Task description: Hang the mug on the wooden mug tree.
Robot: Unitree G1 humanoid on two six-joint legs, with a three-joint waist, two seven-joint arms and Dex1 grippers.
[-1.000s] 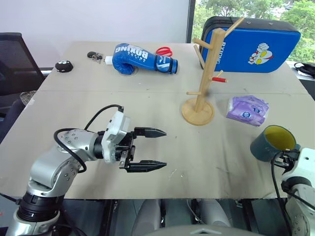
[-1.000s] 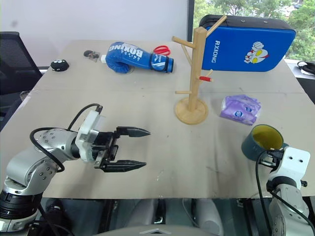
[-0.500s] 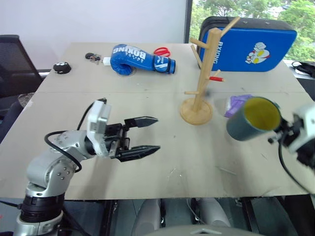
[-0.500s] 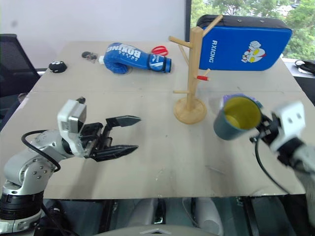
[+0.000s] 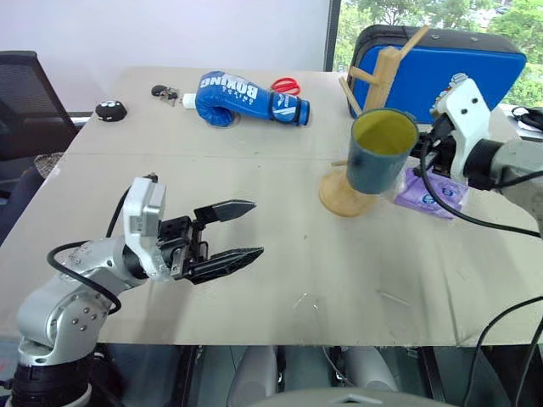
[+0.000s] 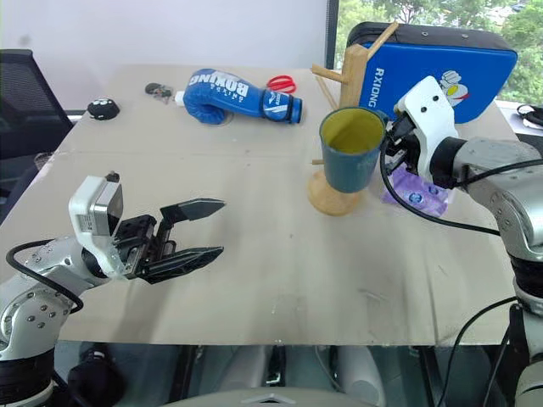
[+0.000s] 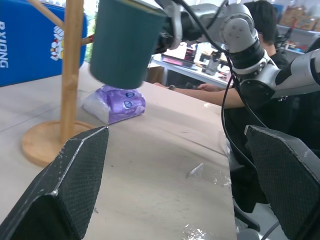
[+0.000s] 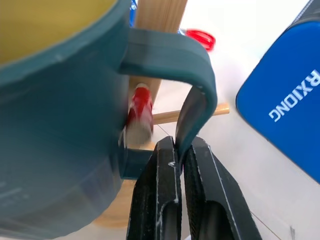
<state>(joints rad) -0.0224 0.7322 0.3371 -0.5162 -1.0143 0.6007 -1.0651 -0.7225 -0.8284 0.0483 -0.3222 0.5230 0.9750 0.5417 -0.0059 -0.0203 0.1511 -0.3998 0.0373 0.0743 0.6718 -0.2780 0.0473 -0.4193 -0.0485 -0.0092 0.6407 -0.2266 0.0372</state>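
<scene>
The dark teal mug (image 5: pixel 382 153) with a yellow inside hangs upright in the air, just in front of the wooden mug tree (image 5: pixel 344 197) and covering most of its pole. My right gripper (image 8: pixel 179 146) is shut on the mug's handle (image 8: pixel 200 75), reaching in from the right (image 6: pixel 393 140). In the right wrist view a red-tipped peg (image 8: pixel 140 112) shows through the handle's loop, close to the mug's wall. My left gripper (image 5: pixel 254 227) is open and holds nothing, well above the table's front left, far from the tree.
A blue boxing glove (image 5: pixel 246 95), red scissors (image 5: pixel 287 85), keys (image 5: pixel 164 91) and a small black object (image 5: pixel 110 108) lie along the far edge. A blue pad (image 5: pixel 450 72) stands behind the tree, with a purple packet (image 5: pixel 437 191) to its right.
My right gripper has lifted the mug from the table's front right corner, up and leftward, to just in front of the mug tree. The left gripper has drifted slightly left and turned.
</scene>
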